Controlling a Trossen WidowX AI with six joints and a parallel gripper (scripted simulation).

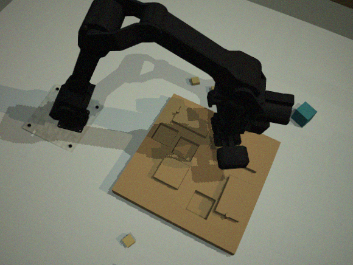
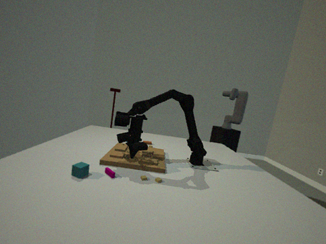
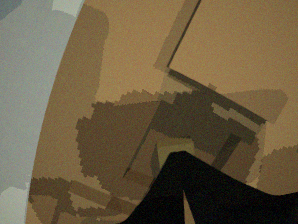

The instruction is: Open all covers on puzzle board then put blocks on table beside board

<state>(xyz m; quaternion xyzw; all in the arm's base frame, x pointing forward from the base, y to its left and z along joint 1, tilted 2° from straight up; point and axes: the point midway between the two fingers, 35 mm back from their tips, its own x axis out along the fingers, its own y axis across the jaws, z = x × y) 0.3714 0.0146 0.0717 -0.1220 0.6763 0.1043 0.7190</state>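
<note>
The wooden board (image 1: 265, 155) (image 2: 132, 165) has open wells (image 1: 164, 134) (image 1: 201, 205) and a middle well (image 1: 185, 149), with a block visible in one of them. Flat covers (image 1: 171, 173) (image 1: 238, 194) (image 3: 235, 55) lie beside wells; the upper-left cover (image 1: 190, 121) is partly shaded. A small yellow block (image 3: 175, 145) sits in the well under my hand, partly hidden by the fingers. My gripper (image 2: 132, 156) (image 3: 177, 158) is shut and empty, pointing down low over that well; its tips are hidden in the top view. Yellow blocks (image 1: 195, 81) (image 1: 128, 240) (image 2: 144, 178) (image 2: 158, 180) lie on the table off the board.
A teal cube (image 1: 304, 113) (image 2: 80, 170) and a magenta bar (image 2: 110, 172) lie on the table beyond the board's edge. An orange piece (image 2: 147, 142) lies behind the board in the exterior view. The arm's base plate (image 1: 42, 127) is left of the board.
</note>
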